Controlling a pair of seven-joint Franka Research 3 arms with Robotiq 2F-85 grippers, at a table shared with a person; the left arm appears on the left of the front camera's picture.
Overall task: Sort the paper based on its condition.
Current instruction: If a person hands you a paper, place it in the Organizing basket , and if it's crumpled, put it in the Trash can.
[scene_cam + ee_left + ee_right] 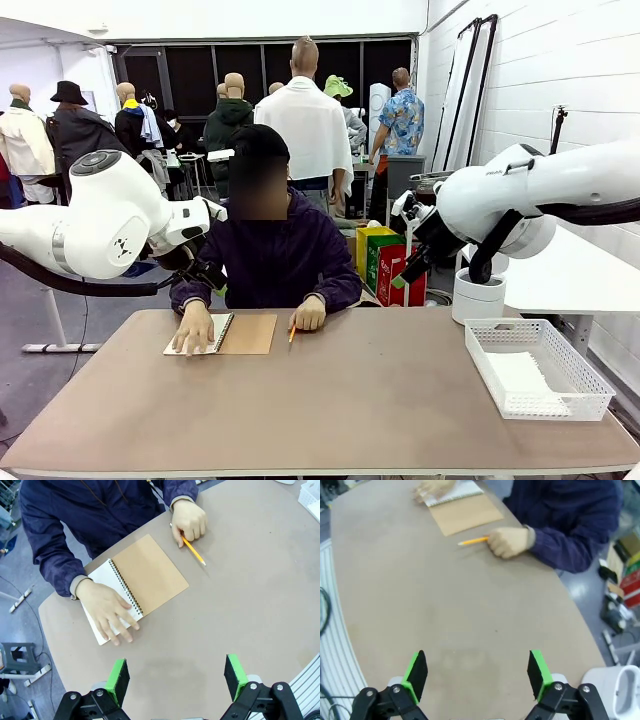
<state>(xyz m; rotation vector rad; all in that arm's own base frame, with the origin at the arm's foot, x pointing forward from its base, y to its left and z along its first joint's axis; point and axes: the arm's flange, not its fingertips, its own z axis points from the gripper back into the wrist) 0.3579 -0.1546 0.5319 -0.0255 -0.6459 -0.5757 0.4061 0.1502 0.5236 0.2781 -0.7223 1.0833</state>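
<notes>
White loose paper (522, 372) is seen lying flat inside the mesh basket (560, 406) at the table's (350, 400) 3 o'clock edge. A spiral notebook (245, 333) is held open at 10 o'clock under one hand (193, 328) of the person; a yellow pencil (292, 333) is gripped in the other hand (309, 314). The left gripper (176, 674) and the right gripper (477, 672) are each shown spread wide over bare tabletop.
</notes>
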